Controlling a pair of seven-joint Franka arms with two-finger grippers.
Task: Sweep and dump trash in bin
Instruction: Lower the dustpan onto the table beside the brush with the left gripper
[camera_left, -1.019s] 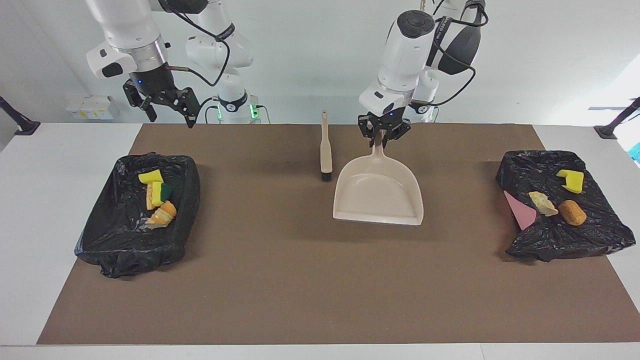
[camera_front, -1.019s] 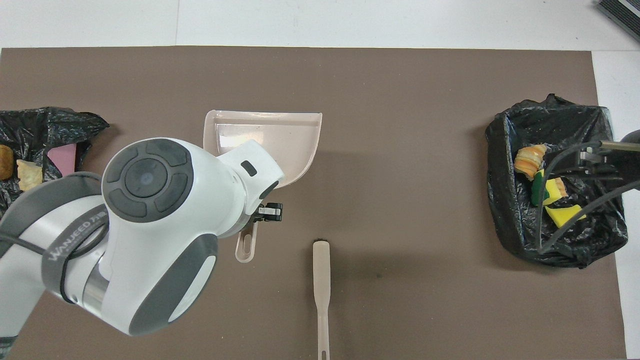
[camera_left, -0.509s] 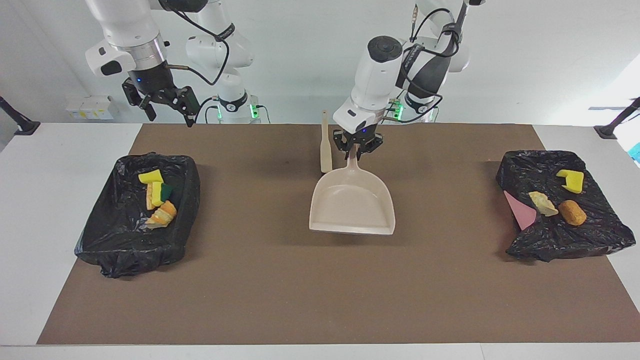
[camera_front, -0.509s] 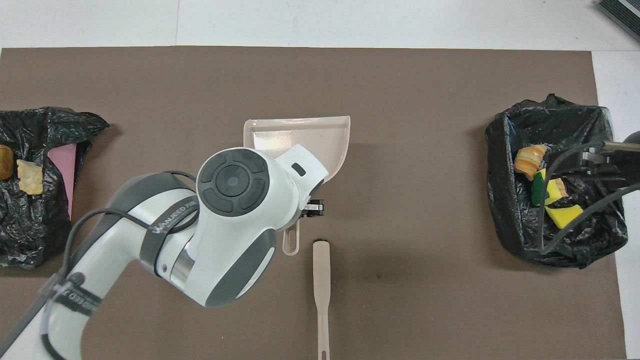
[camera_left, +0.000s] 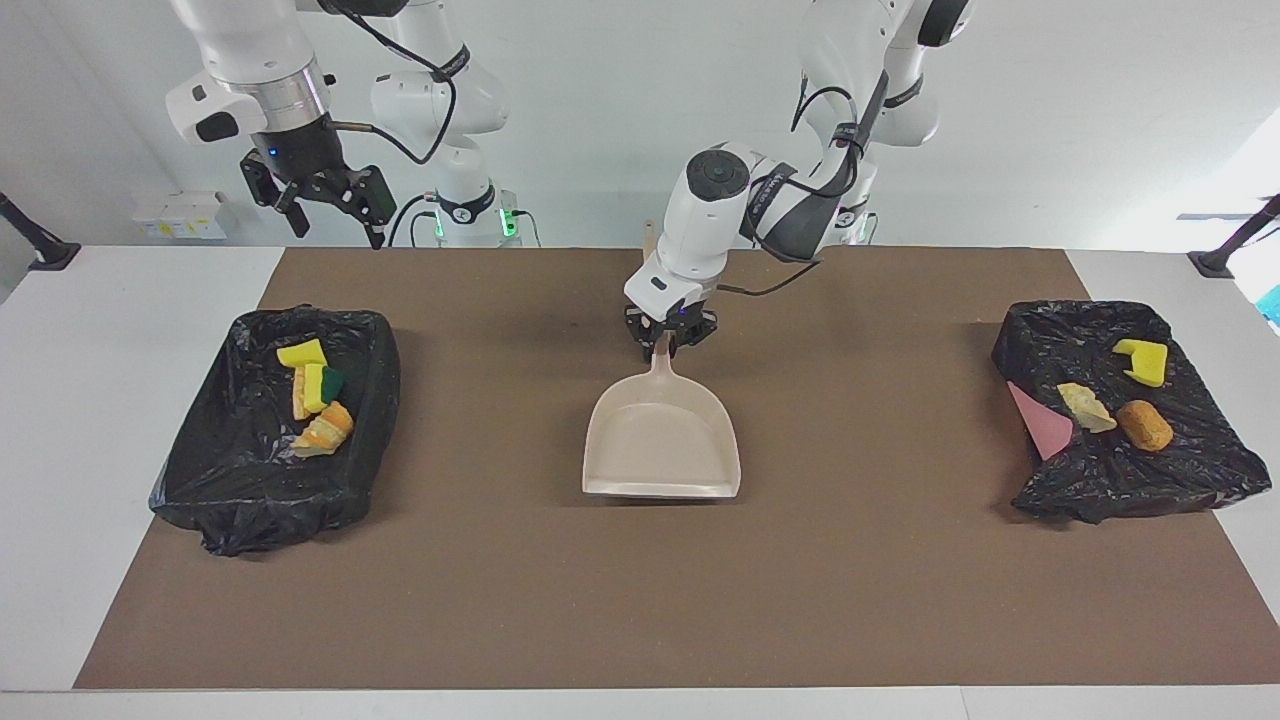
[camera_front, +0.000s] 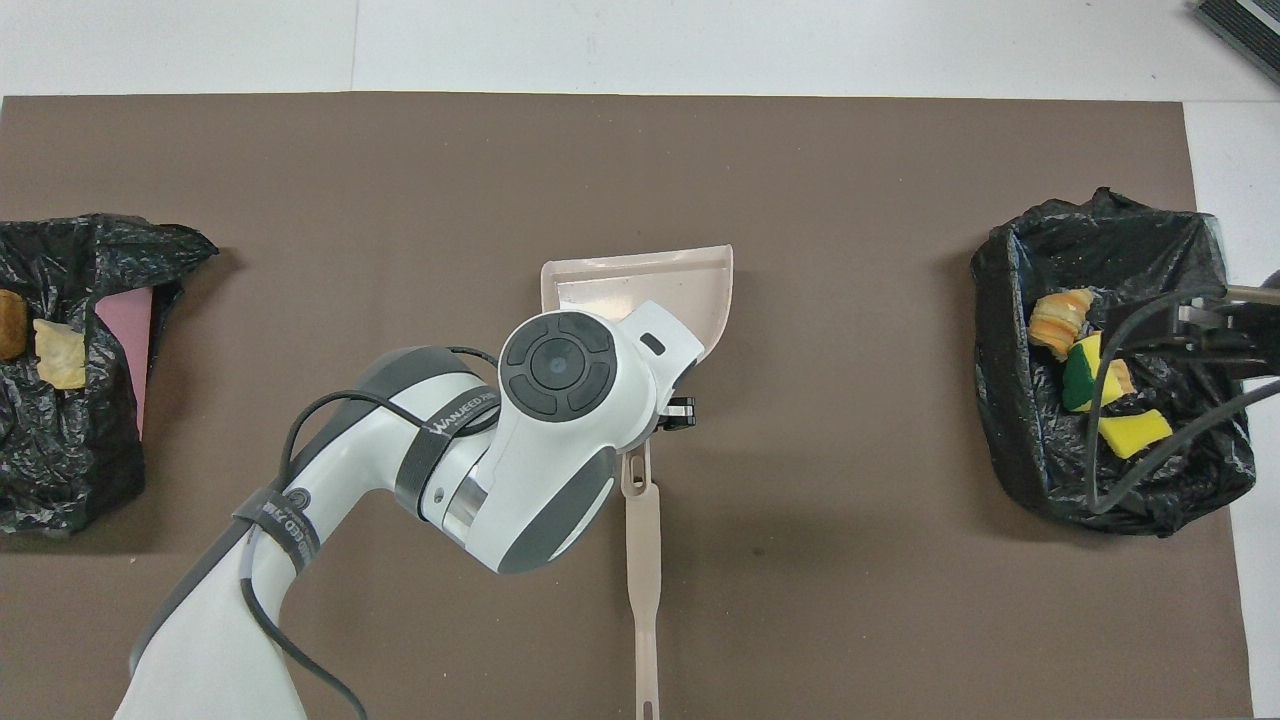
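Here the left gripper (camera_left: 668, 346) has its jaws clamped on the handle of the beige dustpan (camera_left: 662, 440), at the middle of the brown mat (camera_left: 640, 600) that covers most of the white table (camera_left: 60, 420). The dustpan's scoop points away from the robots and its pan holds nothing. In the facing view its open lip looks close to the mat, but whether it touches cannot be told. The left arm reaches in from its own end and, in the overhead view, hides most of the handle and the nearer part of the pan.

The beige brush (camera_front: 644, 590) lies flat on the mat, nearer to the robots than the dustpan, its long handle pointing toward them.

The trash sits in 2 bins lined with black bags. The bin at the right arm's end (camera_left: 200, 480) holds 4 pieces (camera_left: 315, 398): yellow and yellow-green sponge chunks and orange-brown pastry bits, bunched together. The bin at the left arm's end (camera_left: 1200, 470) holds 3 pieces (camera_left: 1115, 395): a yellow sponge chunk, a pale crusty bit and a brown roll, with a pink patch (camera_left: 1040, 420) showing beside them through the bag.

The right gripper (camera_left: 320, 200) waits in the air above the bin at its end, jaws spread wide and holding nothing.
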